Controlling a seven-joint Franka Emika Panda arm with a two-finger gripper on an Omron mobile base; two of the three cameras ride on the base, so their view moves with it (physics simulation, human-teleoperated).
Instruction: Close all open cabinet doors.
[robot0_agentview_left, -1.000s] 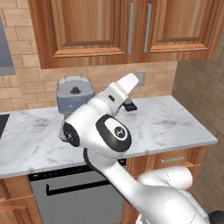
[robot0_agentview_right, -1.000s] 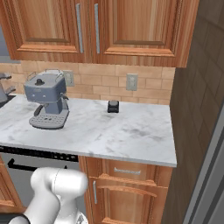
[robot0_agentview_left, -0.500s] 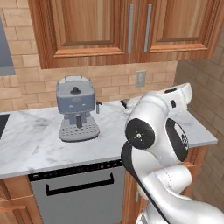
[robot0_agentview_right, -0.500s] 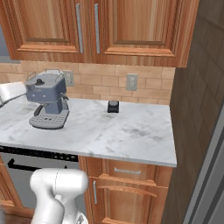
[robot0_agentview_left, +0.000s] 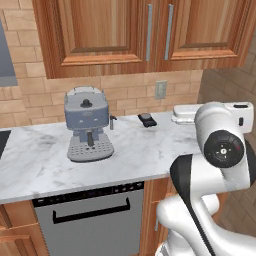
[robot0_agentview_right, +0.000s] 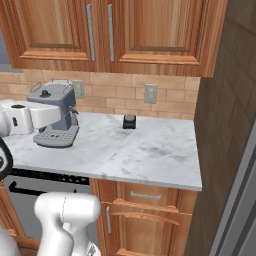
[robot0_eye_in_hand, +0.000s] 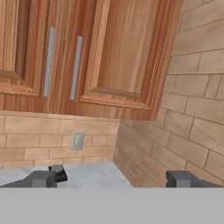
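We see the cabinet doors (robot0_agentview_left: 150, 35) hanging above the marble counter (robot0_agentview_left: 45, 160), at twelve o'clock in both base views, two reddish-brown panels side by side with their silver bar handles (robot0_agentview_left: 159, 31) meeting at the seam. Both doors look flush with the cabinet frame from where we stand, and in the right base view the same pair (robot0_agentview_right: 100, 30) sits level with no gap we can make out. In the hand view the doors (robot0_eye_in_hand: 105, 52) fill the upper part from about ten to one o'clock, their handles near the left, with brick wall (robot0_eye_in_hand: 192, 131) running down at three o'clock. Our gripper (robot0_eye_in_hand: 111, 178) is released, its two dark fingertips (robot0_eye_in_hand: 181, 178) spread wide at the bottom edge with nothing between them, well apart from the doors. On the counter a grey espresso machine (robot0_agentview_left: 87, 125) stands at nine o'clock in the left base view, and a small black object (robot0_agentview_left: 147, 119) lies near the backsplash at the centre. A wall outlet (robot0_agentview_left: 160, 89) sits just above it. The grey dishwasher front (robot0_agentview_left: 90, 220) shows at six o'clock below the counter.
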